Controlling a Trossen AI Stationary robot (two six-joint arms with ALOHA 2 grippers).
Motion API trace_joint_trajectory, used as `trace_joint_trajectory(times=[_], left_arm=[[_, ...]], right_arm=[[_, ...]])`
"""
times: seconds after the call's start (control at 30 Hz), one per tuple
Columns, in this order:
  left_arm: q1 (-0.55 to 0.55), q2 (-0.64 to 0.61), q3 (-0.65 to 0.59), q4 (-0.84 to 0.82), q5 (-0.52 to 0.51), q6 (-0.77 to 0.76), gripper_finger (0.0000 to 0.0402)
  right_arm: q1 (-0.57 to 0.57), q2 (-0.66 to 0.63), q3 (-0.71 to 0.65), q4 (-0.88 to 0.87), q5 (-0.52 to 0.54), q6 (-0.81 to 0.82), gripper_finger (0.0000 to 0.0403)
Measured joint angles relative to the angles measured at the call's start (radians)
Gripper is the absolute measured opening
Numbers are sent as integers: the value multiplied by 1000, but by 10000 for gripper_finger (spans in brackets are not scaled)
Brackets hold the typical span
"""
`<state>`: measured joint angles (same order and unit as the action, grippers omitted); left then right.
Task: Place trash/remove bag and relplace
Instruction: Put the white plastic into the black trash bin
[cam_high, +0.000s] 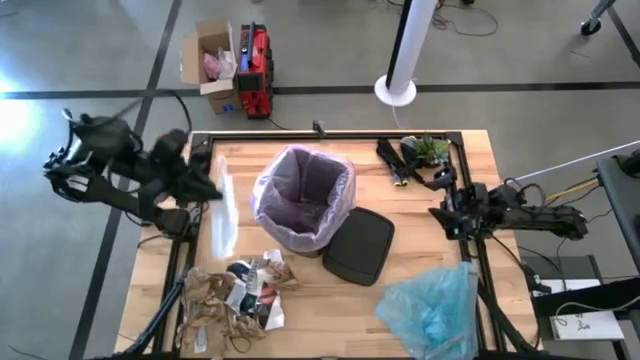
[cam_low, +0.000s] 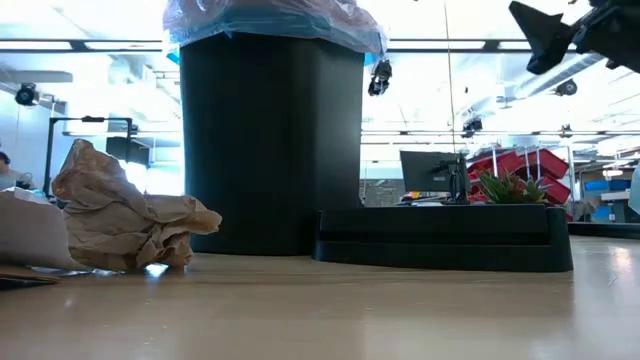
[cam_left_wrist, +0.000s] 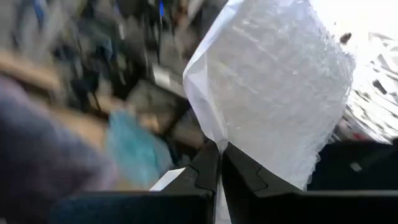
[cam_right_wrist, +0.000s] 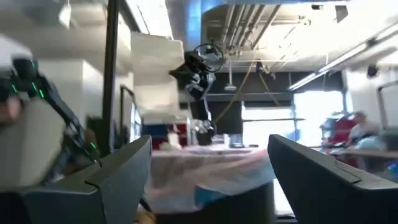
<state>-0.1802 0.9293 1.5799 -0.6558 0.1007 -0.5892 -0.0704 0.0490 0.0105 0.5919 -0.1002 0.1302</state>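
Observation:
The black bin stands mid-table, lined with the pale pink-lavender bag, whose rim folds over the bin's top. The trash, crumpled brown paper and wrappers, lies heaped on the near left of the table. My left gripper is raised over the table's left side, left of the bin, and is shut on a white bubbled translucent sheet. My right gripper waits open at the right edge with nothing between its fingers. The crinkly light blue bag lies near right. My left gripper pinches the white sheet at its pointed lower edge between its two shut fingers. The sheet spreads out wide beyond the fingertips. It is lifted clear of the table, seen in the air beside the arm in the right wrist view.
The bin's black lid lies flat on the table against the bin's near right side. A black-and-green clump of objects sits at the far right corner. A cardboard box and a red case stand on the floor beyond the table.

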Motion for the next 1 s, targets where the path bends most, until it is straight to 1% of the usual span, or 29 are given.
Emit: trace_joint_trajectory(times=[0.07,0.1,0.2,0.27,0.37,0.43,0.5,0.63,0.77,0.9,1.0], left_arm=[[0,13,-5,64,-74,71,0],[0,25,-6,88,-117,112,0],[0,73,-6,139,-277,234,0],[1,112,-6,143,-350,289,0],[5,173,-14,154,-364,319,0],[8,218,-22,188,-362,317,0],[10,267,-38,232,-341,317,0],[35,324,-59,374,-247,284,0],[84,357,-63,362,-140,218,0],[130,363,-69,349,2,202,0],[168,344,-62,349,92,191,0]], right_arm=[[0,0,0,12,28,88,309],[0,0,0,15,65,124,309],[0,0,0,25,221,230,309],[0,0,0,42,331,269,309],[0,0,0,70,467,271,309],[0,0,0,124,509,271,309],[0,0,0,193,528,263,309],[0,1,0,333,530,231,309],[0,0,0,409,530,226,309],[0,14,32,363,542,236,309],[0,56,98,241,541,248,309]])
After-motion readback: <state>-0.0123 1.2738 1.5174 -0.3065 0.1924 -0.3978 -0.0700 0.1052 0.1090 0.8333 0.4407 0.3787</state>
